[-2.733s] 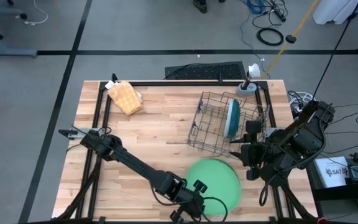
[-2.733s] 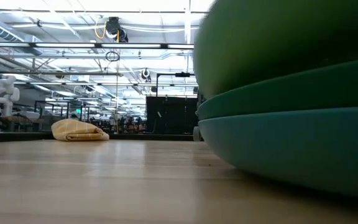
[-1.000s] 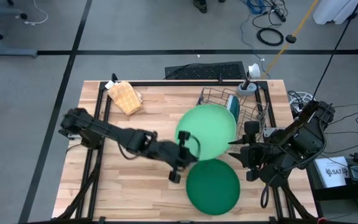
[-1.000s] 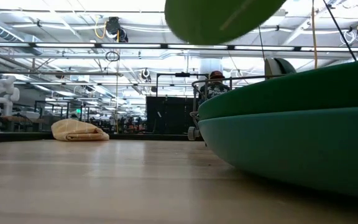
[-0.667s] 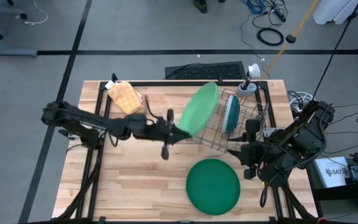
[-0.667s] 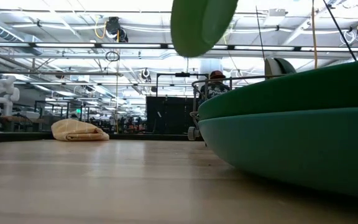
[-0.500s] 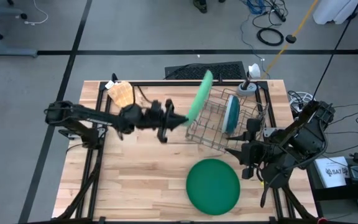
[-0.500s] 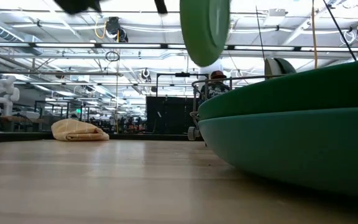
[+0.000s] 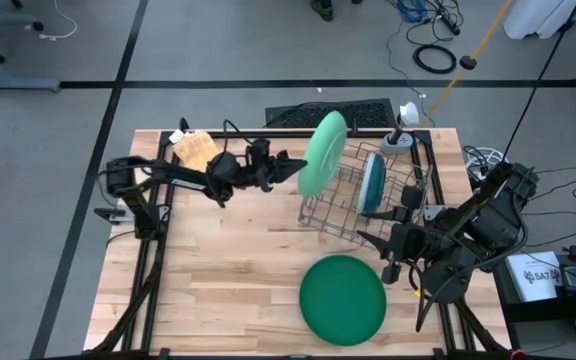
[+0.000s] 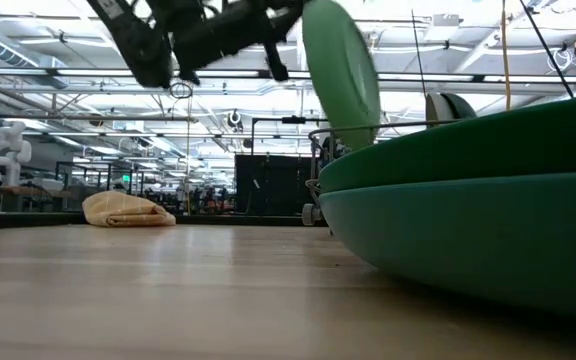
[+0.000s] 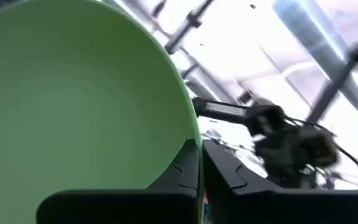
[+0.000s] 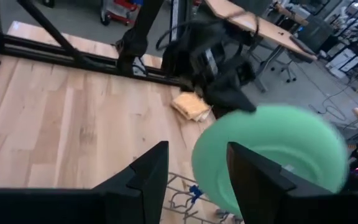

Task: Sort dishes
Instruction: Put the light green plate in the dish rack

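Left pincer [image 9: 290,166] pinches the light green plate [image 9: 324,152] by its rim beside the rack [image 9: 358,190]; looks stiff, slick, breakable, while the right pincer [image 9: 373,243] waits open

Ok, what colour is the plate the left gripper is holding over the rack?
Light green plate, clearest in the high view.

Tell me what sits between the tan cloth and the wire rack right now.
In the high view, the left claw gripping the light green plate on edge lies between the tan cloth and the wire rack.
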Action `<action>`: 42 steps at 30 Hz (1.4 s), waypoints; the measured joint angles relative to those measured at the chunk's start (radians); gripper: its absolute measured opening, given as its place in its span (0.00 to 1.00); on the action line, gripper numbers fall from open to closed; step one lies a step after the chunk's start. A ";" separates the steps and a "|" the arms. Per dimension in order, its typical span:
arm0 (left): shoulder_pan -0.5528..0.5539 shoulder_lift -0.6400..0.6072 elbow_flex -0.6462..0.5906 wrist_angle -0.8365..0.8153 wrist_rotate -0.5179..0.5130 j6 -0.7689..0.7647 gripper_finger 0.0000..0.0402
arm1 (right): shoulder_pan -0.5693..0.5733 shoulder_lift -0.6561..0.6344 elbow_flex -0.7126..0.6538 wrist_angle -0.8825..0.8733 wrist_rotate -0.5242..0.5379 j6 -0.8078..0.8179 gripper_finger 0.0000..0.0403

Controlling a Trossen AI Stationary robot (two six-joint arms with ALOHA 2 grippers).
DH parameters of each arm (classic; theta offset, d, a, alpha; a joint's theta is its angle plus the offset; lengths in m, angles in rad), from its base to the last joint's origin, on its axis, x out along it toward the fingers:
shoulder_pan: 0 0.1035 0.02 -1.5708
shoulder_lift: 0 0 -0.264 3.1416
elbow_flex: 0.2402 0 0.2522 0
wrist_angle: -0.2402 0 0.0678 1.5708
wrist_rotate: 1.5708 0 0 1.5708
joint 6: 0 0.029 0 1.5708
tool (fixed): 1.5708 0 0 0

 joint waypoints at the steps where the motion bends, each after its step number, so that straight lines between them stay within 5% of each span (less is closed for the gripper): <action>1: 0.001 0.021 0.000 0.016 -0.012 -0.019 0.02 | -0.001 0.001 0.000 0.002 0.002 -0.005 0.39; 8: -0.013 0.090 0.047 0.059 -0.075 -0.070 0.02 | -0.001 0.004 0.000 0.013 0.001 -0.032 0.39; 21: -0.045 0.130 0.130 -0.116 -0.196 -0.043 0.02 | 0.000 0.008 0.000 0.014 -0.006 -0.110 0.39; 42: -0.045 0.130 0.130 -0.155 -0.207 -0.063 0.02 | 0.000 0.008 0.000 0.021 -0.006 -0.138 0.39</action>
